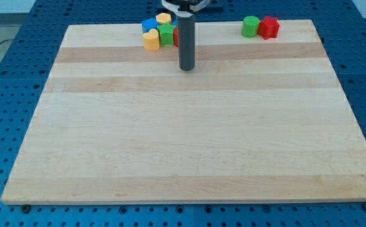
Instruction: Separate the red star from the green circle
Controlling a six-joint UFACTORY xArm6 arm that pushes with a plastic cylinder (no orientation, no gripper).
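My tip (187, 68) rests on the worktop (189, 139), just below a bunch of blocks at the view's top. I have no fingers, only this rod. Far to the view's right, the green circle (251, 26) touches the red star (269, 27), side by side.

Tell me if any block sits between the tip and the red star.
None visible. My tip is at the view's left of the red star, which touches the green circle; bare board lies between. The cluster is behind the rod.
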